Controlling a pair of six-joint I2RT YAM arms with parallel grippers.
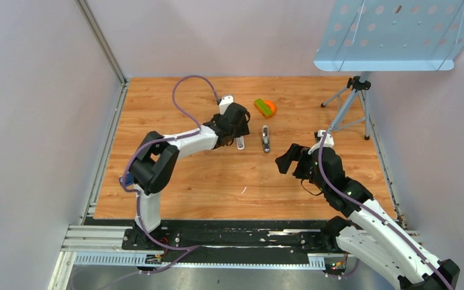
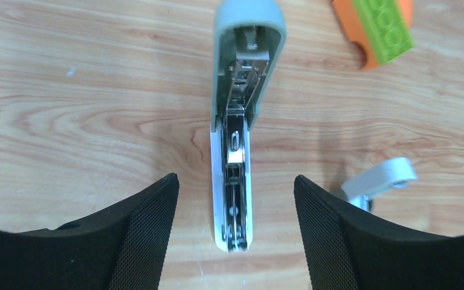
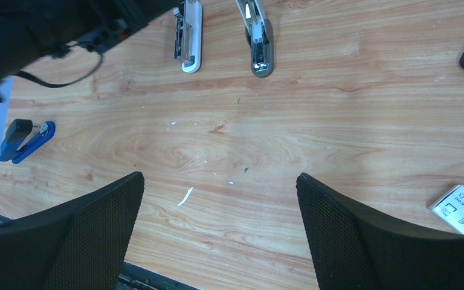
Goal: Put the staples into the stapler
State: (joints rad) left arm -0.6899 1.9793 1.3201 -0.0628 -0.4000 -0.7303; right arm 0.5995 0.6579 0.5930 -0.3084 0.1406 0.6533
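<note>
Wooden desk (image 1: 217,181): my left tool (image 2: 235,178) hangs wide apart and empty over the opened white stapler (image 2: 237,130). To its right lie a grey stapler (image 1: 266,139) and an orange-green block (image 1: 265,107). My right tool (image 3: 220,175) gapes empty near a white staple box.

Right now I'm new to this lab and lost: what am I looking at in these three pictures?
Two robot arms are bolted to a wooden table. One picture looks down from above; the others come from a camera on each wrist. The left gripper hangs open over an opened white stapler, touching nothing. The right gripper is open and empty too. A second stapler, a blue stapler, an orange-and-green block and a small printed white staple box also lie there.
</note>
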